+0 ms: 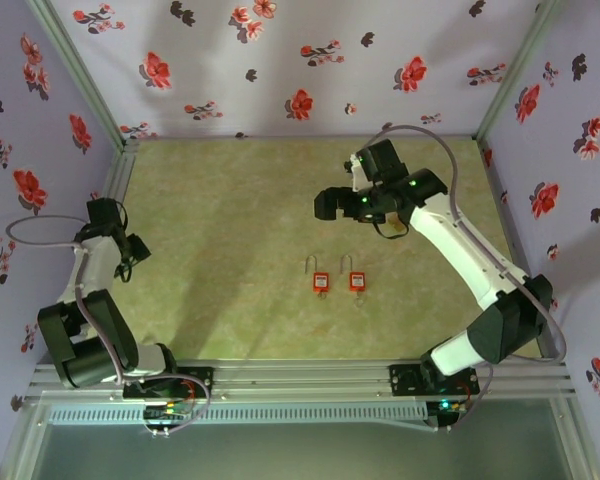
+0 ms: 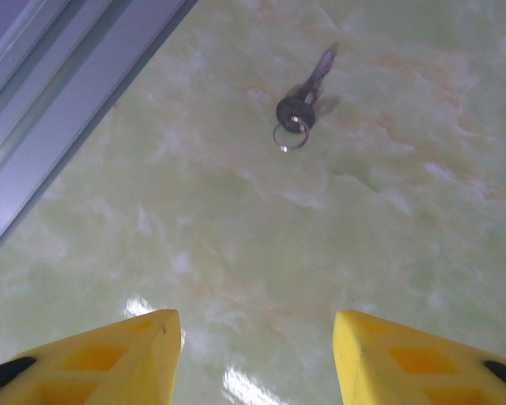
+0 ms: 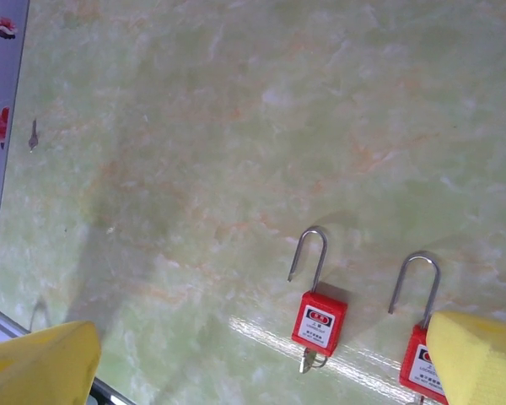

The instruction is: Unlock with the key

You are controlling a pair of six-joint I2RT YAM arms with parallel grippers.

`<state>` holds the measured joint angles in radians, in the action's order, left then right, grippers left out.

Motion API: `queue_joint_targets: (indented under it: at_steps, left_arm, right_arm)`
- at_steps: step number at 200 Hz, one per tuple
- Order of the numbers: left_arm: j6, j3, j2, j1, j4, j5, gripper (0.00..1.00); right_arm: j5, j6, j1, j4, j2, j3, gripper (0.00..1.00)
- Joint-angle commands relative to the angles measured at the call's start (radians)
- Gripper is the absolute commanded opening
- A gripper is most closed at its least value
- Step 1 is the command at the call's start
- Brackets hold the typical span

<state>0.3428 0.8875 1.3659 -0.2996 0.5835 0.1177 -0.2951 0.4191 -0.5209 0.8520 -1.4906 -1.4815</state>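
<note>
Green marbled table [image 2: 422,253] holds the small key [image 2: 306,101], lying just ahead of the left gripper [image 2: 255,329], with its blade pointing away. The yellow fingers [image 2: 135,354] stand apart, holding nothing. Left arm is nearer; red padlocks [image 3: 319,321] sit mid-table.

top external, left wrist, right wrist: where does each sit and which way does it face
Top external: above and behind the robot, looking down on the table; left arm, right arm and two red padlocks show.
Left wrist: on the left arm, looking down at the key; left fingers at bottom.
Right wrist: on the right arm, looking down at the padlocks; right fingers in bottom corners.
Shared: padlocks, in top external and right wrist.
</note>
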Motion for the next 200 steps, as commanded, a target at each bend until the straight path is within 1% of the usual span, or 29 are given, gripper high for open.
queue_joint_targets:
  at_steps: [1, 33, 49, 81, 130, 157, 200]
  left_arm:
    - [-0.100, -0.014, 0.041, -0.009, -0.129, 0.024, 0.50]
    - [-0.144, 0.010, 0.130, -0.009, -0.203, -0.011, 0.49]
    - [-0.155, 0.033, 0.183, -0.009, -0.208, -0.024, 0.46]
    - [-0.153, 0.060, 0.260, -0.010, -0.212, 0.027, 0.43]
    - [-0.156, 0.103, 0.332, -0.016, -0.238, 0.025, 0.42]
    - [-0.146, 0.136, 0.372, -0.018, -0.220, 0.022, 0.40]
    - [-0.143, 0.153, 0.406, -0.025, -0.192, 0.020, 0.40]
  right_arm:
    - [-0.045, 0.004, 0.011, -0.036, -0.017, 0.016, 0.99]
    - [-0.059, 0.012, 0.012, -0.042, -0.041, 0.014, 0.99]
    - [-0.072, 0.009, 0.013, -0.048, -0.052, 0.015, 0.99]
    - [-0.084, 0.014, 0.013, -0.050, -0.074, 0.007, 0.99]
    - [-0.092, 0.029, 0.013, -0.055, -0.094, 0.000, 0.99]
    - [-0.101, 0.036, 0.013, -0.056, -0.105, 0.000, 0.99]
    - [-0.107, 0.046, 0.013, -0.062, -0.115, -0.004, 0.99]
